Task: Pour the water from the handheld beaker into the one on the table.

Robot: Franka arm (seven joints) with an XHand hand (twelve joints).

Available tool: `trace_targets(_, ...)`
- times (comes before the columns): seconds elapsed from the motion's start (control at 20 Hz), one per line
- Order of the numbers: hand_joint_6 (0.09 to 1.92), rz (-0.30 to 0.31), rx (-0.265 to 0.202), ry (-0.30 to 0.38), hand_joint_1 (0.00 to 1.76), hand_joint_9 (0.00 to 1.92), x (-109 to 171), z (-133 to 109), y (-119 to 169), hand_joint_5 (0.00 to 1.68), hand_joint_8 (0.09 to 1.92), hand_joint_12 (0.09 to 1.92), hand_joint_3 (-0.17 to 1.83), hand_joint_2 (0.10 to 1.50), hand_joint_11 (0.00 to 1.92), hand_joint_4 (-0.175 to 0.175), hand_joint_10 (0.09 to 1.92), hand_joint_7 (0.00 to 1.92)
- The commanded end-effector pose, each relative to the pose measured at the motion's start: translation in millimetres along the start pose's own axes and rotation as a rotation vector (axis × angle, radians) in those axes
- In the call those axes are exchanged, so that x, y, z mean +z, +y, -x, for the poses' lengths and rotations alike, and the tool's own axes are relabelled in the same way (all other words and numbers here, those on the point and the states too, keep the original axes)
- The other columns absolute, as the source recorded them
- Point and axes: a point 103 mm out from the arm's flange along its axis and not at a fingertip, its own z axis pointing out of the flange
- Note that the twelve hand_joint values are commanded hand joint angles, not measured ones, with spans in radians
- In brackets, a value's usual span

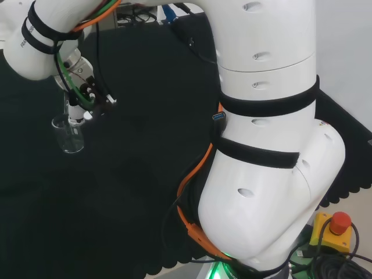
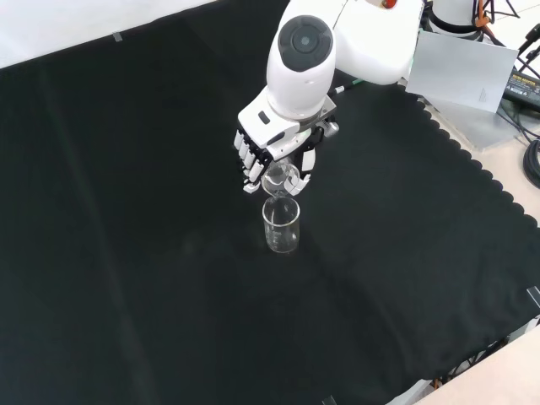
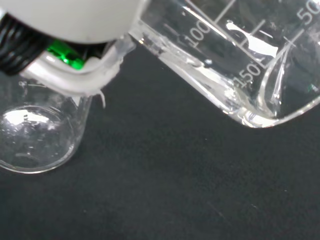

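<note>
Hand (image 2: 268, 150) curled round held beaker (image 2: 282, 178), tilted just above table beaker (image 2: 281, 225) mid-cloth in front view. Keep your spout over its mouth, tip slowly; water (image 3: 210, 82) near lip, watch for spill onto cloth (image 2: 126, 211)

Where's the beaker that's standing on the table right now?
In the front view, the table beaker stands upright on the black cloth near the middle, directly below the robot hand, which holds the tilted handheld beaker just above its rim.

The handheld beaker (image 3: 240, 65) is cut off by the wrist view's edge; its water level is unclear.
</note>
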Motion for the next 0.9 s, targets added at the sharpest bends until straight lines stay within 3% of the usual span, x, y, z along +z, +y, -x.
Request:
trace_targets(0.05, 0.12, -0.014, 0.006, -0.037, 1.18, 1.63, 0.3, -0.3, -0.1, 1.55, 0.33, 0.83, 0.65, 0.59, 1.36, 0.159, 0.57, 1.83)
trace_targets(0.9, 0.12, -0.051, 0.015, -0.121, 1.18, 1.62, -5.9, -5.9, -2.2, 1.55, 0.34, 0.82, 0.65, 0.59, 1.36, 0.163, 0.58, 1.82)
